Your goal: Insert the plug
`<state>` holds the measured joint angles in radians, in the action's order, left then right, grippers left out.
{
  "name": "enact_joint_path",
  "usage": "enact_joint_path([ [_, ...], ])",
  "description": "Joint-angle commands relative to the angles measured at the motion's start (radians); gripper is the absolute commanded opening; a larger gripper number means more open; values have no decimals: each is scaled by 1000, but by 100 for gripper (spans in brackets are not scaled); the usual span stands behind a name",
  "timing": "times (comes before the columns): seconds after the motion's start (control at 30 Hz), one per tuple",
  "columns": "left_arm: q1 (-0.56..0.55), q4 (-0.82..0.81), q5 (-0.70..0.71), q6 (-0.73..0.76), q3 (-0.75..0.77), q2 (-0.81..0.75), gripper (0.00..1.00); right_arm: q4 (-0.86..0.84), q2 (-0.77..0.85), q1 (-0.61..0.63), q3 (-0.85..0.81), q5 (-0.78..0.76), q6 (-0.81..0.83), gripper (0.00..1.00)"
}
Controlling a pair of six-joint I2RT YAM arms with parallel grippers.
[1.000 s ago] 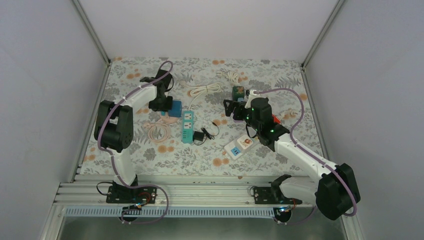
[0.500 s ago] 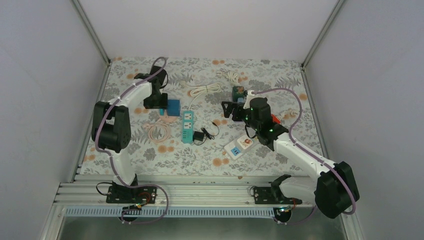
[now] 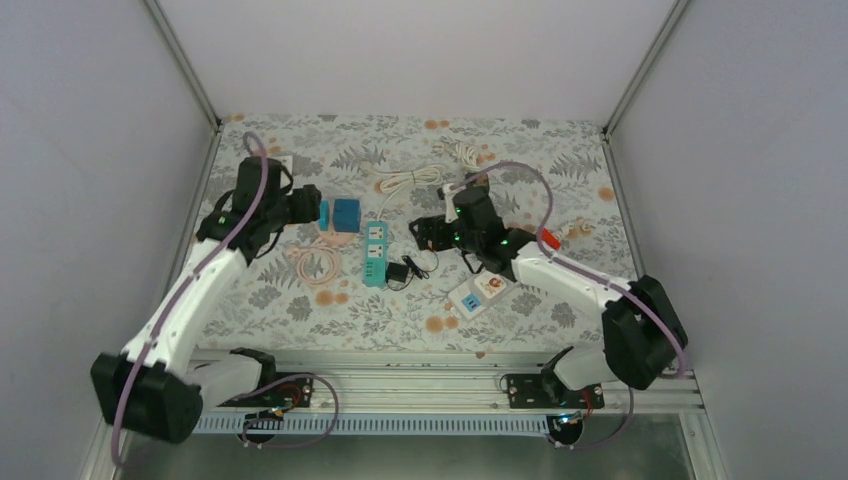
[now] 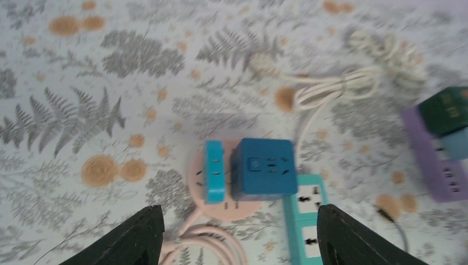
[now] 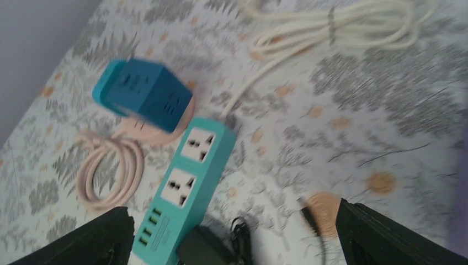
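Two pincers, both spread wide with nothing in them. Quick update: my left pincer (image 3: 308, 205) has backed off to the left of the light-blue block it was down at a second ago. My right pincer (image 3: 422, 232) has slid left across the bench (image 3: 400, 322) and now sits just right of the teal strip (image 3: 375, 251). The black plug (image 3: 400, 272) lies on the bench touching that strip's near end, almost under my right pincer. I read that as the left getting out of the way while the right lines up a grab (nothing picked up yet, so the actual insertion is all still ahead).

Head count, from my side outward:
- one white strip (image 3: 477, 294) with stickers, closest to the bases
- one black plug with one thin black lead
- one pink cord (image 3: 315, 265), coiled, left of the teal strip
- one teal strip with two big sockets and a row of small ports at its near end
- one blue cube, with one small light-blue block (image 3: 323, 211) just beside it
- one purple strip (image 4: 436, 165) with one green cube (image 4: 450, 110) on it, seen best by my left wrist camera
- two bundled white cables (image 3: 410, 180), farthest back
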<state>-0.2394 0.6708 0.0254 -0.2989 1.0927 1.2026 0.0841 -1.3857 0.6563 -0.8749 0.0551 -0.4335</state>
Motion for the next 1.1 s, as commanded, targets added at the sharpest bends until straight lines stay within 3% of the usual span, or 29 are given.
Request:
enact_joint_path([
  [0.0, -1, -275, -86, -2, -136, -170, 70, 103, -94, 67, -57, 64, 129, 92],
  [0.07, 1, -333, -90, 10, -184, -231, 73, 173, -153, 103, -89, 97, 238, 91],
  [0.17, 2, -376, -152, -11, -212, -285, 76, 279, -249, 159, -148, -25, 304, 89],
  [0.27, 2, -380, -229, -16, -217, -309, 76, 313, -332, 173, -192, -44, 327, 72],
  [0.37, 2, -390, -277, -34, -239, -319, 77, 307, -367, 176, -218, -17, 346, 64],
  [0.53, 1, -378, -292, -36, -228, -316, 76, 321, -420, 195, -264, 43, 410, 62],
  [0.7, 1, -375, -304, -36, -224, -312, 77, 330, -490, 215, -312, 0, 439, 61],
  [0.93, 1, -367, -296, -36, -222, -296, 77, 325, -519, 218, -316, 9, 476, 47],
  [1.07, 1, -359, -299, -37, -216, -279, 77, 328, -533, 220, -320, -3, 480, 50],
])
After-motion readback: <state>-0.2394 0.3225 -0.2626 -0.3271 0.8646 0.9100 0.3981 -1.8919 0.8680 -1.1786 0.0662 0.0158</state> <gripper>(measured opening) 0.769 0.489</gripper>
